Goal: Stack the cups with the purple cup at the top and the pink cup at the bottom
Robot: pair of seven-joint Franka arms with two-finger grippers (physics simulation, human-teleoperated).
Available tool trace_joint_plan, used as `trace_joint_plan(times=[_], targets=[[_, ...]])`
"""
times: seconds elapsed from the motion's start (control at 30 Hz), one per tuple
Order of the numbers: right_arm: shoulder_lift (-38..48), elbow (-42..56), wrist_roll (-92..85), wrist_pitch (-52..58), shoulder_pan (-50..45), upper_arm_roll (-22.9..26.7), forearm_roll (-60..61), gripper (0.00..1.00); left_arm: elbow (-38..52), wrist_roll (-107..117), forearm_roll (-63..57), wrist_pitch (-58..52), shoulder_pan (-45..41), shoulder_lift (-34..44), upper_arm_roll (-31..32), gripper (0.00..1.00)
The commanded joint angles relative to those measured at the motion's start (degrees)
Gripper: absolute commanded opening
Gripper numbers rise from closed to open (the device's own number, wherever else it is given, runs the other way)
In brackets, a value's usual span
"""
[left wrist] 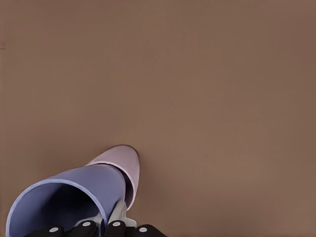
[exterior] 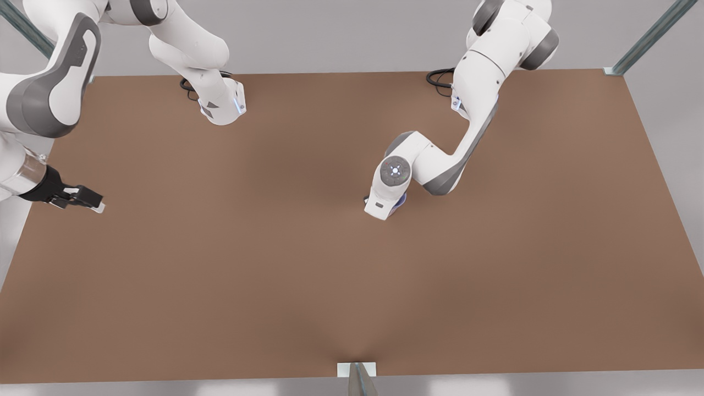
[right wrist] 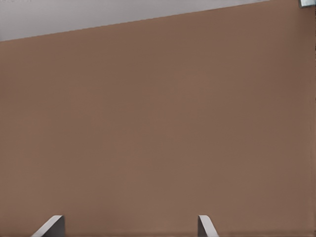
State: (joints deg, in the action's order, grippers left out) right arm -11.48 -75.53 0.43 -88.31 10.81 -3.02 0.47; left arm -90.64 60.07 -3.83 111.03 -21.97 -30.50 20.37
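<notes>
Your left gripper point(left wrist: 106, 224) pinched the purple cup point(left wrist: 69, 200), held over the pink cup point(left wrist: 121, 165) mid-table point(exterior: 275, 275); I judged release and straight lift next, while your right gripper point(exterior: 88, 199), spread, waited well away from the stack.

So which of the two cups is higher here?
The purple cup, the bluish-lavender one nearest the left claw. It is held over the pink cup, whose paler mauve wall shows beneath it.
</notes>
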Motion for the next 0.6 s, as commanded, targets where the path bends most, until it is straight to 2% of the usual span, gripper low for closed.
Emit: trace_joint_plan(times=[0.0,0.03,0.07,0.57], targets=[[0.05,0.03,-0.51,-0.02,-0.26,-0.06,-0.11,1.0,0.02,0.83,-0.3,0.68,0.0,-0.17,0.02,0.28],[0.05,0.03,-0.51,-0.02,-0.44,-0.06,-0.11,1.0,0.11,0.66,-0.3,0.77,0.0,-0.35,0.02,0.57],[0.05,-0.06,-0.51,-0.02,-0.62,-0.15,-0.11,1.0,0.11,0.83,-0.47,0.77,0.0,-0.35,0.02,1.0],[0.05,0.03,-0.51,0.06,1.23,0.03,0.06,1.0,1.95,0.66,-2.15,-1.08,0.09,0.18,0.02,1.0]])
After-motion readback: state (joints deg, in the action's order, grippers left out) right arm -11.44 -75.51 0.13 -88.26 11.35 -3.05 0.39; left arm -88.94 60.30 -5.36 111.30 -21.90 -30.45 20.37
